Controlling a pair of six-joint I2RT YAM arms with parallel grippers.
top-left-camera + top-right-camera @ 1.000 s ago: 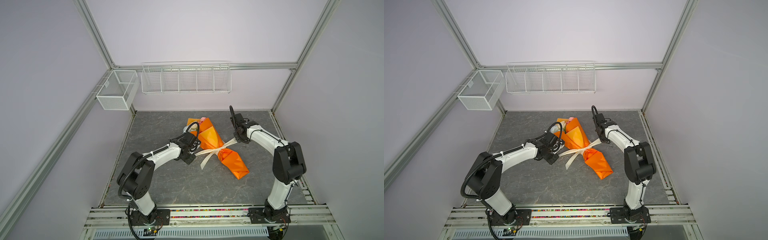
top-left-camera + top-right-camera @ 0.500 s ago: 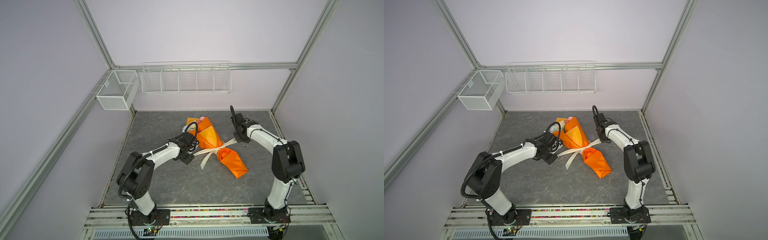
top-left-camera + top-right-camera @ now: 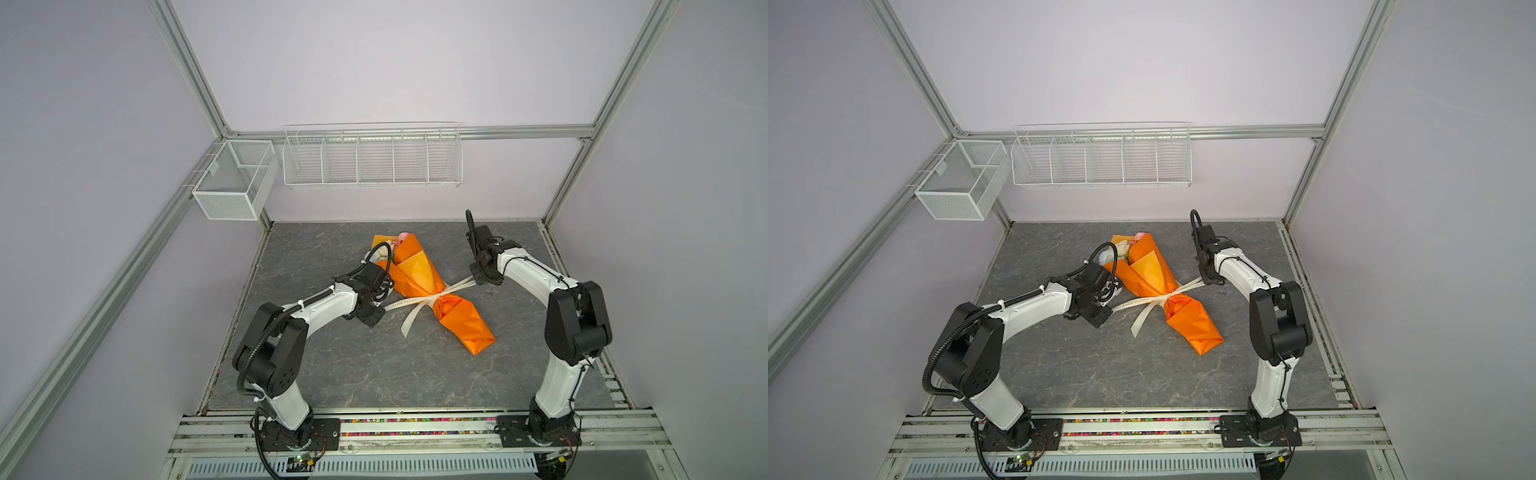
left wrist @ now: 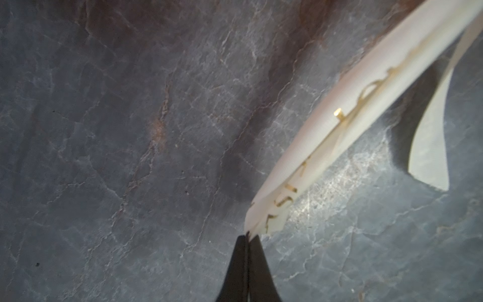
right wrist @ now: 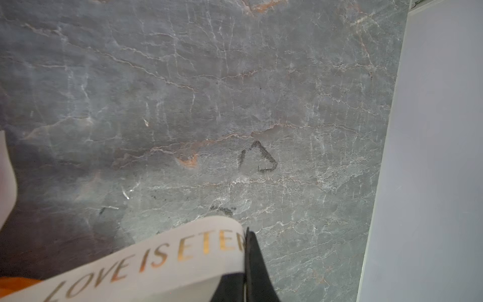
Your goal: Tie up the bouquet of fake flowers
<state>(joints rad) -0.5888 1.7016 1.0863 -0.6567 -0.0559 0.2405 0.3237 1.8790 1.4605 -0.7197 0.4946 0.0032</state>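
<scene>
In both top views the bouquet [image 3: 419,278] [image 3: 1152,276] lies slantwise near the middle of the grey table [image 3: 332,374]. Its flower heads point toward the back wall and its folded orange foot toward the front right. A ribbon [image 3: 417,300] is knotted round its waist. One tail runs straight left to the left gripper [image 3: 376,318], another runs right to the right gripper [image 3: 477,279], and a loose end lies on the slate toward the front. The left wrist sits just beside the wrapper's left edge. The right gripper stands apart from the bouquet, with bare slate between it and the table's right rim. The front half of the table is open slate. A wire rack [image 3: 372,158] and a mesh basket [image 3: 232,183] hang on the frame, well above both arms.

In the left wrist view the left gripper [image 4: 247,236] has its dark fingers pressed together on the very tip of the ribbon [image 4: 326,136]. A second ribbon end lies near it, and the rest is bare slate.

In the right wrist view the right gripper [image 5: 247,235] is likewise closed, pinching the ribbon [image 5: 156,261] lettered "LOVE IS ETER". The table's edge meets a pale wall [image 5: 431,157] close by.
</scene>
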